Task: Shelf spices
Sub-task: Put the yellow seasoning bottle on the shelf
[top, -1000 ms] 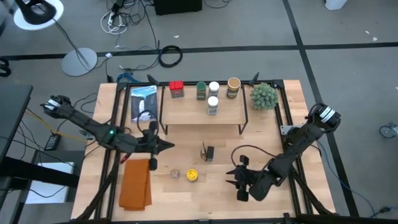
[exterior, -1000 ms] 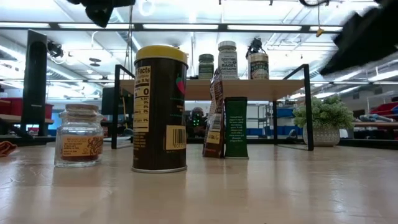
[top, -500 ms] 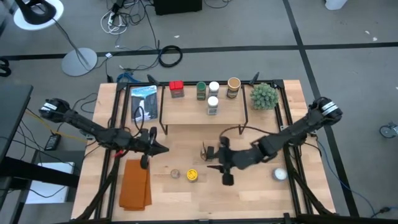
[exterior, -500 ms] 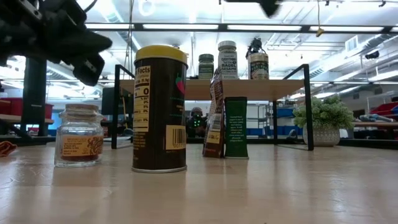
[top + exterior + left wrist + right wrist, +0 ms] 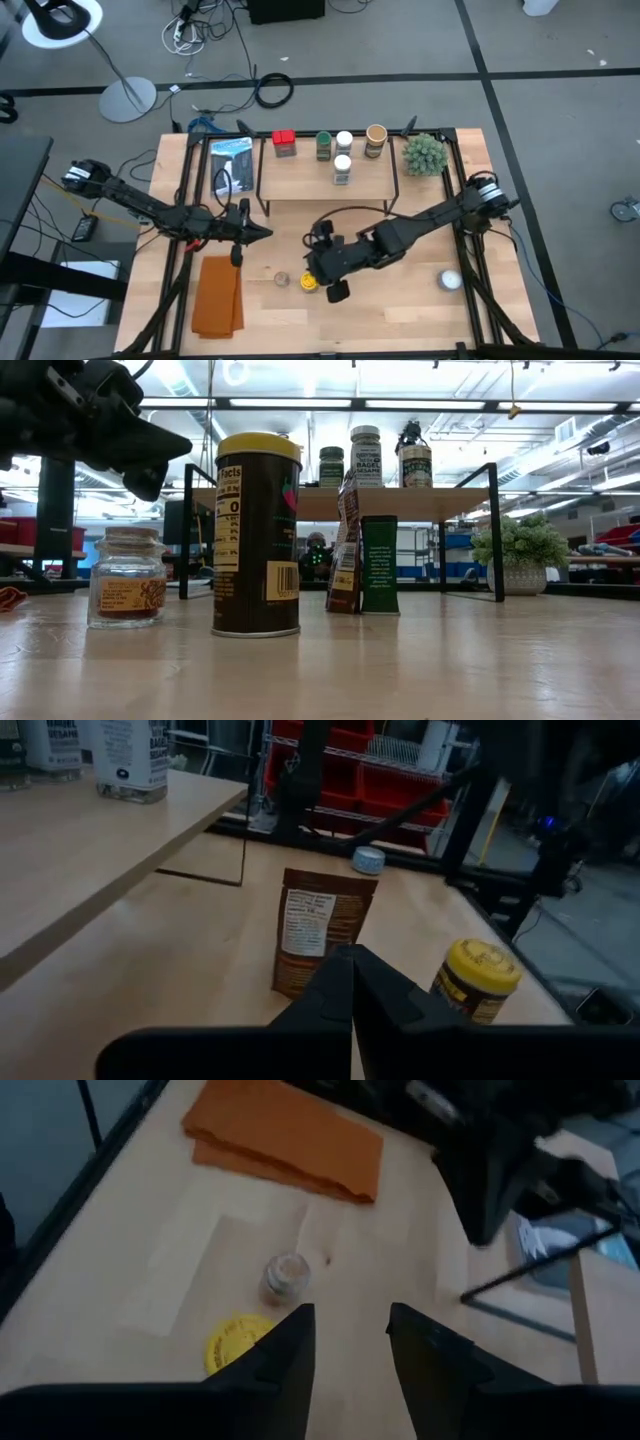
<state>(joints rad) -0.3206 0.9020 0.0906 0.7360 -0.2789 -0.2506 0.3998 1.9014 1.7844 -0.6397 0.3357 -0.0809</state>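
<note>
Right gripper (image 5: 322, 272): held apart above the yellow-lidded tin (image 5: 309, 283), in front of the shelf.
Left gripper (image 5: 262, 233): closed together, empty.

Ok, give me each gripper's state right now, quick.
Left gripper: shut, holding nothing, waiting left of the shelf.
Right gripper: open, holding nothing, above the yellow-lidded jar.

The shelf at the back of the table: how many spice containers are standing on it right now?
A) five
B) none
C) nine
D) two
A: seen from above, the shelf carries five: a red tin, a green-lidded jar, two white-lidded jars and a tan-lidded jar.
</note>
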